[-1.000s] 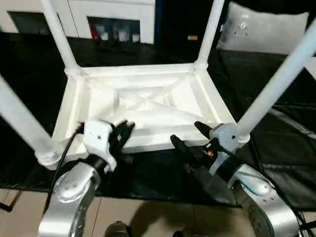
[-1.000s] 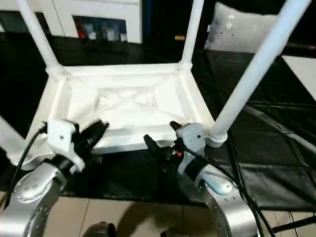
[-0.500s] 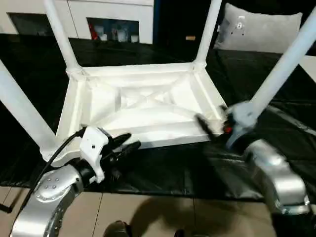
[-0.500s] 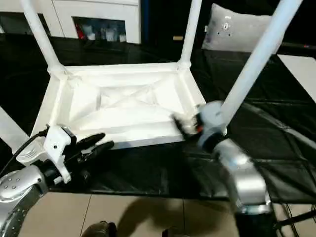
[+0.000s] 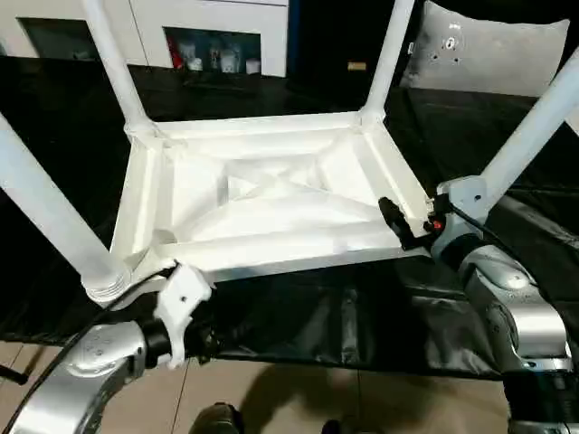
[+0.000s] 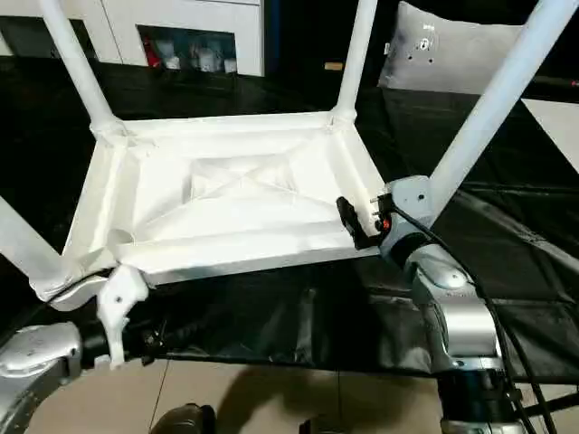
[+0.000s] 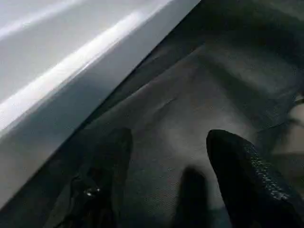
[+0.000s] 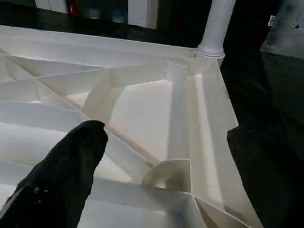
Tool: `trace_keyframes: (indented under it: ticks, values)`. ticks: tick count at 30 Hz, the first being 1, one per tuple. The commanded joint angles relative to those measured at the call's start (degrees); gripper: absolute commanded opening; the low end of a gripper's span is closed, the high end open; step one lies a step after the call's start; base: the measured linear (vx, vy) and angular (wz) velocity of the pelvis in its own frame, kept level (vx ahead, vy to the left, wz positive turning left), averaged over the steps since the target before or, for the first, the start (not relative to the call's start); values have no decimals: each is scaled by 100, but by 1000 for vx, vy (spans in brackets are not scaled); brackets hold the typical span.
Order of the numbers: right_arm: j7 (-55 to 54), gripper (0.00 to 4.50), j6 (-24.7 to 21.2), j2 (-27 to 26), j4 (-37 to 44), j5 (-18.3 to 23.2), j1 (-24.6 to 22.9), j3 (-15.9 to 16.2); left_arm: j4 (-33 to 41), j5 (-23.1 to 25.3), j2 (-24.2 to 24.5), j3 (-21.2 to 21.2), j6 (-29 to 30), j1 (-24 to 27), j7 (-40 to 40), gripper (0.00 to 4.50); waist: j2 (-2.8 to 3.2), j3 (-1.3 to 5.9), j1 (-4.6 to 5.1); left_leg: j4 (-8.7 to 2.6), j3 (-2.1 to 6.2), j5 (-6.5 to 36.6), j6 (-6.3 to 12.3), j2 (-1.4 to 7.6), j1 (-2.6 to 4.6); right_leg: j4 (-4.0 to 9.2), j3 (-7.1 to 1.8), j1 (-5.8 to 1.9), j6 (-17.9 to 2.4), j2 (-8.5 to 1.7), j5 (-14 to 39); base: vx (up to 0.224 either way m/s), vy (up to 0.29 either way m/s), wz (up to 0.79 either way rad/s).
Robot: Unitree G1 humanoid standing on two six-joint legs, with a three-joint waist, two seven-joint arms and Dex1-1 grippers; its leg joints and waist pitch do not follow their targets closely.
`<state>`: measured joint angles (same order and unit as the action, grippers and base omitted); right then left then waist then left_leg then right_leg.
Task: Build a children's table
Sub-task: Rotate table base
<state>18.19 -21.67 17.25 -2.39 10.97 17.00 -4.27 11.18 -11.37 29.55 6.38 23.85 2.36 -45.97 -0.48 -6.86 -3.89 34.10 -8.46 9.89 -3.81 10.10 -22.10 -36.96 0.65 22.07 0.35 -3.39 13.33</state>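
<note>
The children's table [image 5: 271, 194] lies upside down on the black cover, ribbed underside up. All of its white legs stand in the corner sockets: far left [image 5: 113, 63], far right [image 5: 384, 54], near left [image 5: 45, 217], near right [image 5: 534, 127]. My left gripper [image 7: 166, 142] hangs low in front of the near-left corner, open, with only black cloth between its fingers [image 7: 247, 175]. The top's white edge runs beside it. My right gripper [image 5: 403, 226] is open at the near-right corner by the leg's base, one finger [image 8: 71, 166] over the ribs inside the rim.
The black-covered work table [image 5: 298, 307] ends just in front of the white top, with beige floor [image 5: 271, 398] below. A white glass-door cabinet [image 5: 217, 36] stands at the back, and a grey cushion [image 5: 488, 50] lies at the back right.
My left gripper has opened and dropped from the near rim to below the near-left corner. My right arm has swung from the front over to the near-right corner.
</note>
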Motion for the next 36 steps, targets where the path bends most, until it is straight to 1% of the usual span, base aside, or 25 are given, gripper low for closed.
trace_keyframes:
  ticks: [1,3,5,9,11,12,14,15,16,17,19,21,22,23,24,25,26,28,29,30,31,32,33,34,36]
  values:
    - [-128,450,96,83,-115,-17,59,-287,-666,368,9,61,-346,-188,152,328,57,344,-3,-495,17,1610,-160,194,134,564,-214,-111,-875,-336,1350,0,0,0]
    - [-130,450,129,109,-177,-14,100,-331,-927,479,7,67,-506,-293,245,340,79,348,-7,-494,25,1655,-190,192,136,557,-211,-107,-896,-338,1315,0,0,0]
    - [-152,450,197,172,-320,-7,181,-423,-1090,573,5,71,-665,-379,345,356,62,344,-13,-497,18,1701,-178,196,131,566,-214,-97,-899,-345,1368,0,0,0]
    - [-235,450,466,421,-938,-5,493,-711,-1333,594,-111,87,-961,-597,455,372,72,331,-58,-492,7,1898,-206,201,166,607,-215,-61,-928,-365,1805,0,0,0]
    - [-263,450,579,540,-1205,-22,634,-802,-1319,632,-158,135,-969,-658,489,407,64,330,-94,-490,0,1920,-209,210,173,611,-223,-46,-908,-370,1842,0,0,0]
    - [-287,450,720,691,-1567,-18,834,-924,-1281,730,-221,212,-953,-740,590,407,54,339,-94,-493,2,1871,-200,212,163,600,-212,-61,-921,-365,1791,0,0,0]
    - [-299,450,779,744,-1710,-15,912,-972,-1283,775,-248,240,-971,-774,632,409,51,341,-108,-476,-17,1812,-173,208,166,607,-214,-48,-934,-361,1709,0,0,0]
    - [-307,450,877,826,-1912,-31,1007,-1007,-1252,811,-287,251,-959,-814,715,424,43,355,-103,-474,-12,1686,-144,207,128,583,-203,-84,-960,-367,1562,0,0,0]
    - [-316,450,1013,941,-2191,-62,1128,-1031,-1215,849,-347,249,-934,-876,841,439,7,377,-99,-464,-19,1508,-91,201,108,568,-188,-112,-986,-366,1402,0,0,0]
    - [-319,450,1051,973,-2268,-73,1161,-1035,-1206,857,-366,244,-926,-895,878,439,17,380,-102,-452,-29,1462,-68,202,117,573,-190,-100,-1001,-362,1331,0,0,0]
    - [-322,450,1360,1180,-2891,-149,1442,-1046,-1156,915,-520,181,-968,-993,1166,448,-9,403,-99,-418,-49,1253,14,193,96,549,-180,-115,-1093,-350,1000,0,0,0]
    - [-306,450,1418,1215,-3012,-169,1499,-1041,-1092,902,-565,151,-975,-982,1234,448,-7,427,-99,-395,-51,1029,81,184,71,515,-168,-140,-1161,-341,674,0,0,0]
    - [-286,450,1442,1229,-3064,-176,1524,-1036,-1012,881,-601,114,-965,-947,1293,448,-9,470,-109,-352,-58,575,224,176,23,433,-158,-188,-1253,-320,-87,0,0,0]
    - [-249,450,1471,1242,-3097,-186,1536,-1009,-883,833,-633,50,-931,-871,1337,448,-17,481,-109,-333,-64,427,291,167,12,408,-154,-187,-1269,-306,-361,0,0,0]
    - [-153,450,1466,1230,-2990,-186,1479,-954,-672,707,-668,-64,-881,-730,1358,448,-16,497,-105,-304,-67,161,429,161,-12,355,-142,-197,-1325,-288,-879,0,0,0]
    - [-34,450,1447,1193,-2868,-154,1413,-917,-452,539,-706,-188,-812,-579,1355,448,-30,495,-88,-291,-73,68,523,160,-38,323,-131,-214,-1409,-286,-1192,0,0,0]
    - [32,450,1410,1151,-2747,-116,1352,-899,-307,409,-715,-273,-775,-473,1324,448,-31,479,-94,-300,-72,102,573,164,-41,342,-124,-210,-1419,-287,-1183,0,0,0]
    - [321,450,1249,928,-2178,113,1016,-729,311,-232,-697,-651,-551,2,1100,448,-21,427,-84,-331,-79,417,631,191,-43,382,-125,-192,-1422,-307,-814,0,0,0]
    - [339,450,1236,913,-2139,128,991,-714,347,-272,-693,-673,-535,31,1084,448,-18,409,-80,-349,-82,534,616,205,-26,409,-126,-170,-1403,-303,-616,0,0,0]
    - [406,450,1258,883,-2085,161,937,-656,435,-386,-662,-710,-504,106,1023,448,-11,387,-67,-372,-90,808,563,215,13,467,-125,-125,-1368,-284,-116,0,0,0]
    - [472,450,1225,789,-1834,224,761,-551,560,-501,-551,-828,-449,248,929,448,-20,346,-68,-394,-97,1047,472,218,20,512,-140,-104,-1309,-297,378,0,0,0]
    - [538,450,1201,721,-1582,269,574,-435,594,-582,-443,-987,-447,339,853,448,-11,330,-77,-416,-95,1132,430,232,20,534,-147,-95,-1239,-310,607,0,0,0]
    - [604,450,1171,646,-1289,309,356,-301,623,-667,-324,-1174,-448,435,773,448,-22,293,-82,-444,-106,1327,329,232,35,576,-162,-68,-1076,-300,1039,0,0,0]
    - [612,450,1160,626,-1187,308,281,-255,620,-686,-289,-1244,-452,457,756,448,-5,300,-88,-454,-109,1415,281,247,56,584,-167,-46,-1005,-295,1184,0,0,0]
    - [887,450,1008,618,-725,448,-53,-32,475,-653,-184,-1507,-489,397,769,448,8,267,-68,-511,-93,1760,95,248,87,643,-184,-5,-776,-285,1710,0,0,0]
